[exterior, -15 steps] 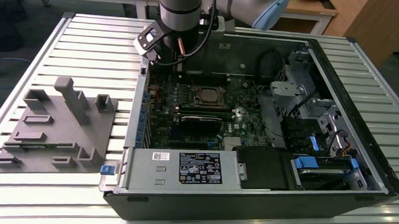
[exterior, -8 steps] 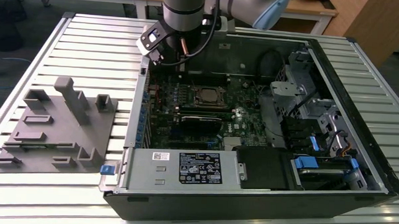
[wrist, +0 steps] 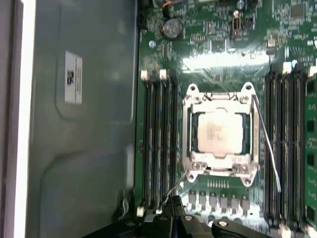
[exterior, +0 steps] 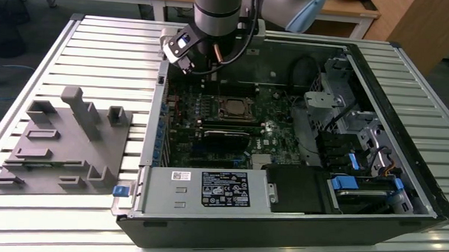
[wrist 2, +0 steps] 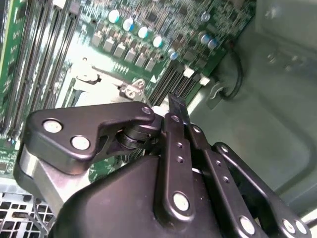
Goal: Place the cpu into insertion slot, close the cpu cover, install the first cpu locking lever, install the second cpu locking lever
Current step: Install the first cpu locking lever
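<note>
The cpu, a dull silver square, lies in the insertion slot on the green board. The cpu cover, a silver frame, lies flat around it. One thin wire locking lever runs along one side of the socket and angles away from it at its end. Another wire lever sticks out at a corner near my fingertips. My gripper hangs above the board beside the socket, fingers together and holding nothing. In the exterior view the gripper is over the case's far corner, off from the socket.
The open computer case lies on a slatted metal table. Long memory slots flank the socket on both sides. A grey moulded fixture stands at the exterior view's left. Drive bays and cables fill the case's right.
</note>
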Controlling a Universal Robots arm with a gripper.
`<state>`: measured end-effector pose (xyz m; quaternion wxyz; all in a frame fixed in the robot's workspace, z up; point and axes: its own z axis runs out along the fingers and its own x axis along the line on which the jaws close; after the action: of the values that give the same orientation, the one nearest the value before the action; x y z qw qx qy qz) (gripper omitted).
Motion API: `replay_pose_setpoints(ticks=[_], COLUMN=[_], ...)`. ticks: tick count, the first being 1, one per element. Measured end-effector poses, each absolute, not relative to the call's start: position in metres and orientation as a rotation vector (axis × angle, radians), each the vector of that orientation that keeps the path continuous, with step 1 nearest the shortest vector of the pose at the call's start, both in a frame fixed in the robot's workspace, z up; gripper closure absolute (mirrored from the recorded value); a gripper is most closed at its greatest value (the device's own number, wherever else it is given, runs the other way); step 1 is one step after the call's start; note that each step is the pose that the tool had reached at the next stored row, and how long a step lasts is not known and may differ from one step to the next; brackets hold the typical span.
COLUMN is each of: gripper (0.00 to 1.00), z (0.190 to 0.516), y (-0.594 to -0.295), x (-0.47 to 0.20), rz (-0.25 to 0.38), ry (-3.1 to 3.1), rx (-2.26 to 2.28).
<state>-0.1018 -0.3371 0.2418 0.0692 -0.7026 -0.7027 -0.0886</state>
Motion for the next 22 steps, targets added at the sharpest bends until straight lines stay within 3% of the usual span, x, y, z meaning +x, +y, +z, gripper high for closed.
replay_pose_setpoints(ticks=[22], gripper=[0.9], z=[0.238], y=[-0.337], x=[-0.084], rz=[-0.239], ry=[-2.127], rx=[-2.134])
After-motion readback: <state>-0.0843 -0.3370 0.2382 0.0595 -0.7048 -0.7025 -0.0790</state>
